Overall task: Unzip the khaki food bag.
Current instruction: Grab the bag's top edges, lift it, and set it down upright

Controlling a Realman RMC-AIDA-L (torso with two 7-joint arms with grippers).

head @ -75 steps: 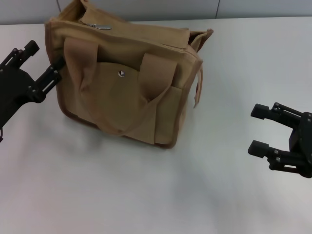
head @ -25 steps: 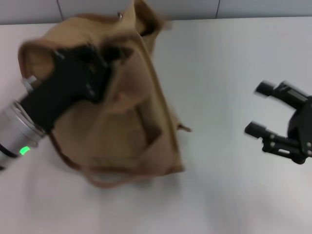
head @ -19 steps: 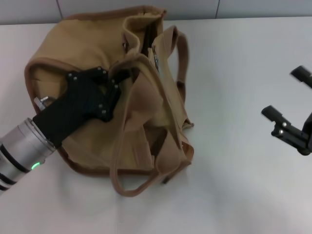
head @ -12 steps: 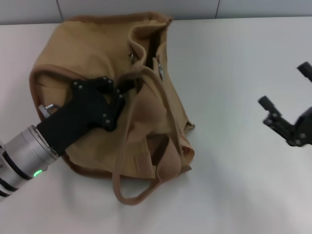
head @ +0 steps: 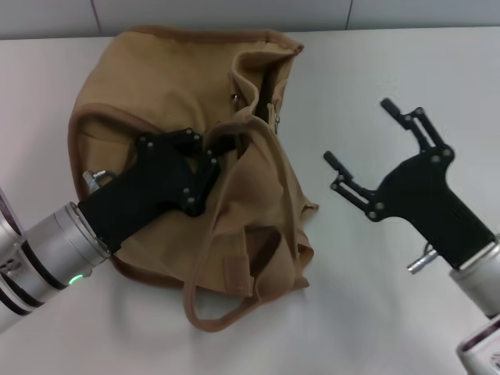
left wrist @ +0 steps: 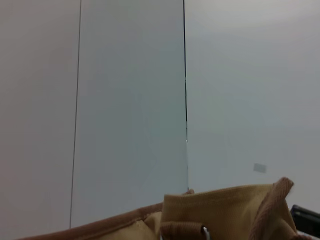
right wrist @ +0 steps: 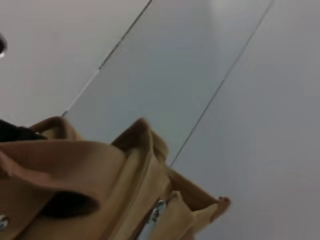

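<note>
The khaki food bag (head: 180,109) lay slumped on its side on the white worktop (head: 391,62), its brown-piped edge running round the far end and down the side nearest my left arm. My left gripper (head: 223,148) was pressed into the middle of the bag, the black body lying across the canvas and the tips buried in a fold beside the dark slit of the top opening. My left jaws looked closed on that fold of canvas, though the cloth hid the very tips. Just beyond them a small silver zipper pull (head: 273,117) hung at the edge of the opening, and a silver snap (head: 233,97) sat close by it. One wide strap (head: 205,258) looped off the near side of the bag and trailed onto the worktop.

My right gripper (head: 366,148) hovered beside the bag, on the side away from my left arm, clear of the canvas, its jaws spread wide apart and empty, pointing toward the opening.

From my right wrist the bag filled the lower part of the view, with the zipper pull (right wrist: 159,206) showing at the seam; from my left wrist only the bag's top rim (left wrist: 220,200) showed below a pale wall (left wrist: 130,90).
</note>
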